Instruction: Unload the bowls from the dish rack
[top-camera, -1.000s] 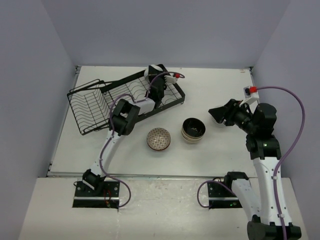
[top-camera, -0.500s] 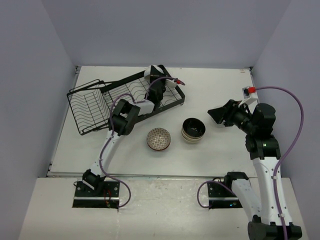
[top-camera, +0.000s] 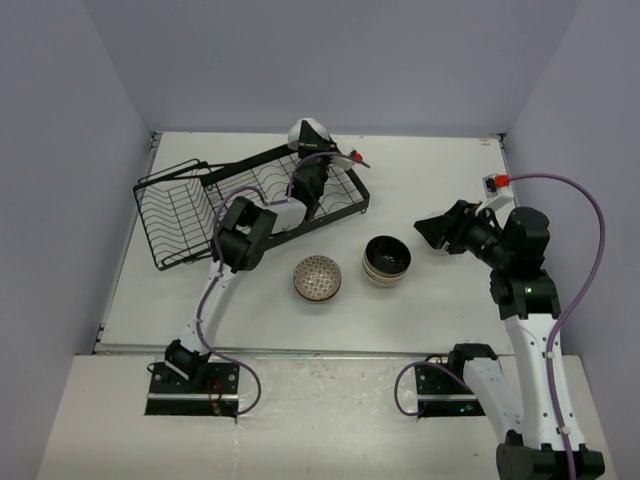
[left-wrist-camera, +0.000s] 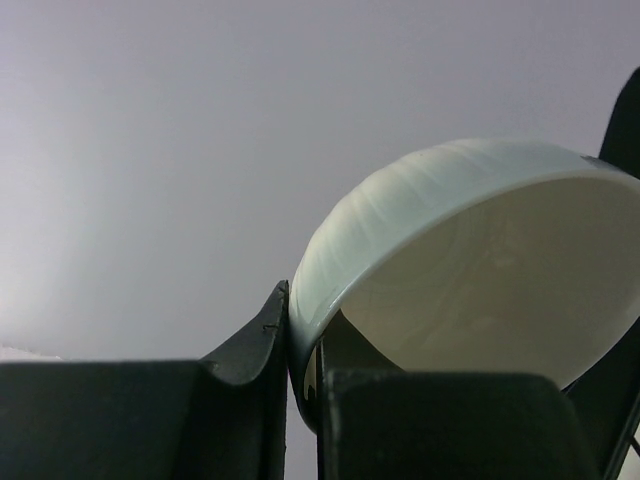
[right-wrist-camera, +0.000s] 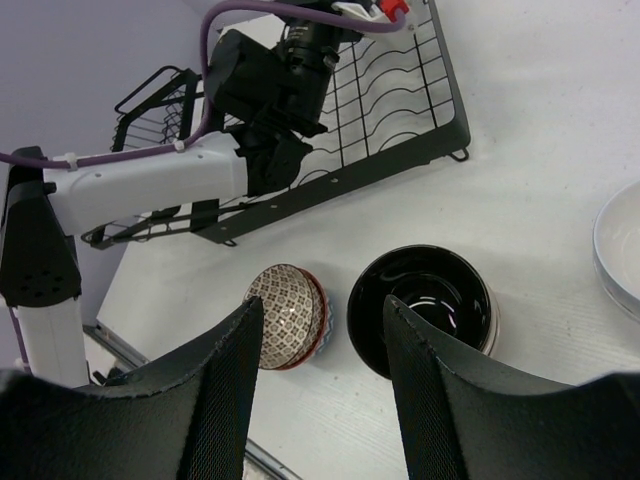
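From above, the grip of the left end effector (left-wrist-camera: 301, 345) is hard to see; its wrist camera shows you it pinching the white bowl (left-wrist-camera: 480, 230) by the rim, apparently above the dish rack (top-camera: 190, 215). The right end effector (right-wrist-camera: 322, 330) is spread, empty.

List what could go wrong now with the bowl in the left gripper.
1. The left gripper pinches the white bowl by a thin bit of rim only; it may slip and drop onto the dish rack.
2. The patterned bowl and the dark bowl sit close together on the table; setting this one down beside them could knock them.
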